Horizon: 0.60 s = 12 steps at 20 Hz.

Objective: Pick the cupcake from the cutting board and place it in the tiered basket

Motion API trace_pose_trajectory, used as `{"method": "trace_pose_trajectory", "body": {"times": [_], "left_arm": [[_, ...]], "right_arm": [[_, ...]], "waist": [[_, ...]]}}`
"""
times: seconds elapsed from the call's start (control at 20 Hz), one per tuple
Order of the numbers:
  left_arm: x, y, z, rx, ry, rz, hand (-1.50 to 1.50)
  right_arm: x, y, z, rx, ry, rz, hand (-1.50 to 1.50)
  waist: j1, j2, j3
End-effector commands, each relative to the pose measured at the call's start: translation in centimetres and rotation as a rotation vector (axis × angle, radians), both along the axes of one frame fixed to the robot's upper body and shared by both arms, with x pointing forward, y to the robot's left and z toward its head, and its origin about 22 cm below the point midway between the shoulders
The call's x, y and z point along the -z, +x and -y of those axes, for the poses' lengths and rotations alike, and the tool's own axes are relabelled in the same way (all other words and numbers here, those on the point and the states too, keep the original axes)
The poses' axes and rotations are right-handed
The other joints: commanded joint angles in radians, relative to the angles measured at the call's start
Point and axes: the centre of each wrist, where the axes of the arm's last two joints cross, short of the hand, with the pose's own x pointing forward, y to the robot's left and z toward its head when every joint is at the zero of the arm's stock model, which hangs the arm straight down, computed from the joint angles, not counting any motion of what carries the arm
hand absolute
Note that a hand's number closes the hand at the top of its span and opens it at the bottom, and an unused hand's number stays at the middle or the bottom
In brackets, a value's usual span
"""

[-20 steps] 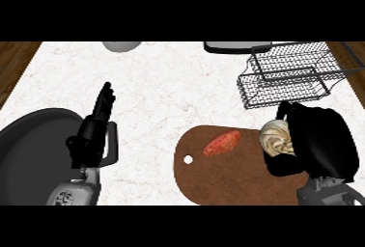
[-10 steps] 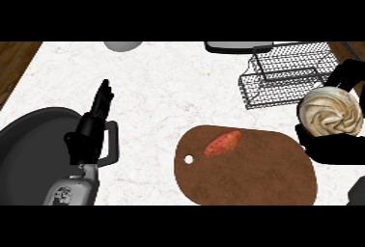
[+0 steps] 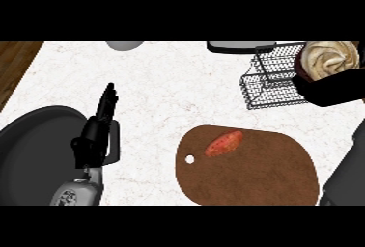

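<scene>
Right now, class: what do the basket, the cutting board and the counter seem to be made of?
Basket: thin dark wire, probably metal, with an open see-through grid.
Cutting board: likely wood, matte brown, with a hanging hole.
Counter: looks like stone, maybe marble, white with faint veining.

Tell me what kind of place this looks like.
Most likely a kitchen counter. A pale marble-look countertop carries a brown cutting board with a reddish sweet potato on it, a wire tiered basket and a dark round pan. The right hand holds a cupcake over the basket.
</scene>
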Motion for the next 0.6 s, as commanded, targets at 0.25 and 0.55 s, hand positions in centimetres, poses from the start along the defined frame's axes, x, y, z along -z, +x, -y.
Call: {"method": "trace_pose_trajectory", "body": {"times": [0.25,0.55], "left_arm": [[-1.1,0.3,-1.5,0.004,-0.018,0.011,0.00],[-0.1,1.2,-1.7,-0.008,0.005,0.013,0.00]], "right_arm": [[0.6,6.2,2.4,0.081,-0.061,0.024,1.50],[2.0,7.9,5.6,0.059,-0.121,0.019,1.50]], "waist": [[0.007,0.004,0.000],[-0.003,0.002,0.000]]}}
